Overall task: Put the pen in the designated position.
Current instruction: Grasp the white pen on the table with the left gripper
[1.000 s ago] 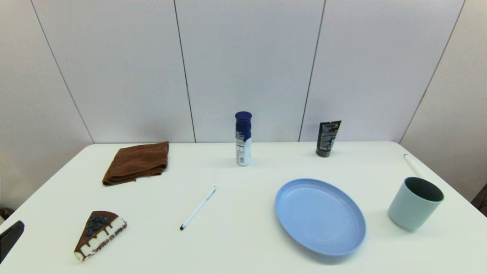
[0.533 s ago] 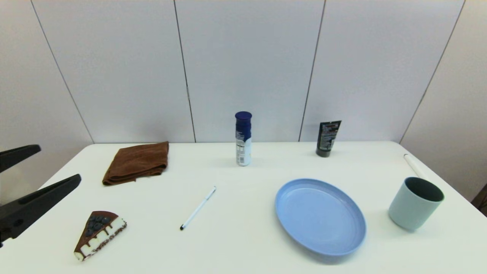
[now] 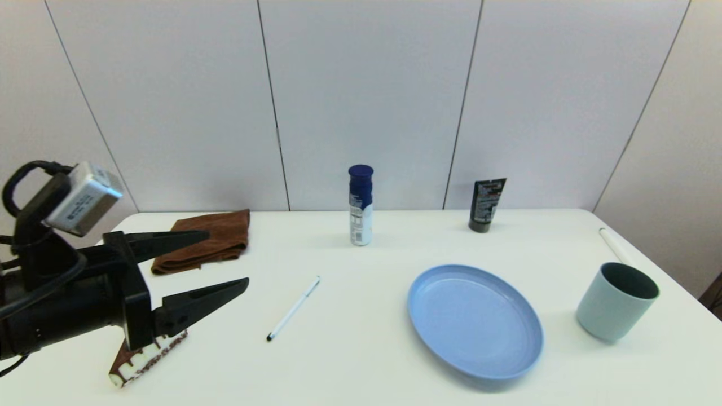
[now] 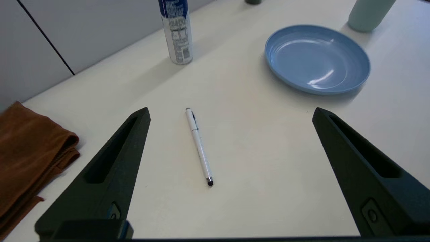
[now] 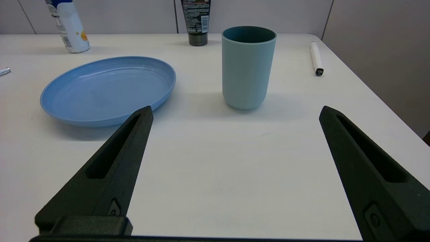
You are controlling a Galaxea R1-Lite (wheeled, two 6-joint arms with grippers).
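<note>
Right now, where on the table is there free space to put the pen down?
Bare table lies between the pen and the blue plate, also behind the plate toward the blue-capped bottle. Crowded: the left side, with open left gripper, cake slice, brown cloth.

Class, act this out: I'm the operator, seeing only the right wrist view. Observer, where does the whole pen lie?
Observer: The pen lies flat between the cake slice and the blue plate, black tip toward the robot.
Operator: My right claw is open near the cup. The left claw?
Observer: The left claw is open, above the cake slice, short of the pen.
Operator: Anything beyond it?
Observer: A brown cloth.
</note>
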